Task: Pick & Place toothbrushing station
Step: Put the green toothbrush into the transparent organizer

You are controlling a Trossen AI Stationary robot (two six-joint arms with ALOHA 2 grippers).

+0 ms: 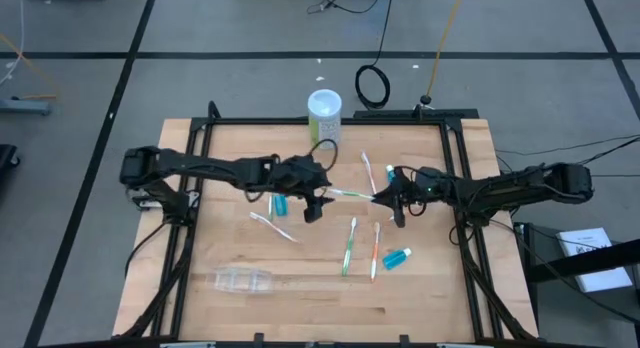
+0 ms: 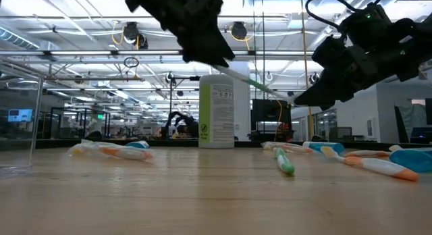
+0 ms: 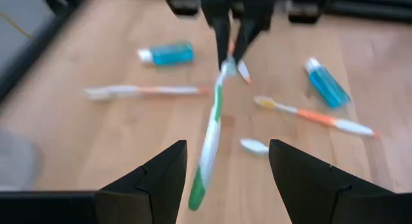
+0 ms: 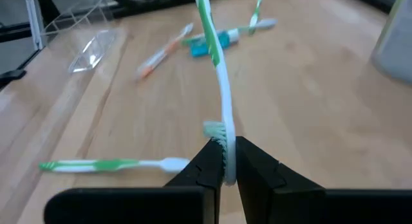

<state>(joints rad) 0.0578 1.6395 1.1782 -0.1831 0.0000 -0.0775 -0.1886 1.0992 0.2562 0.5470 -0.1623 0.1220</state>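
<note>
right wrist view: right claw clamps green-white toothbrush; left claw spread, seemingly about to take it.

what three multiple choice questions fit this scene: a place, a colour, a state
1. Where is the clear plastic cup?
A on its side on the table
B upright by the canister
C in a gripper
2. The lifted toothbrush is:
A orange
B green and white
C blue
3. The left gripper is:
A shut on a tube
B shut on the brush
C open
Answers: A, it lies flat; B, green stripes on white; C, its fingers stand apart; the right gripper pinches the brush.
</note>
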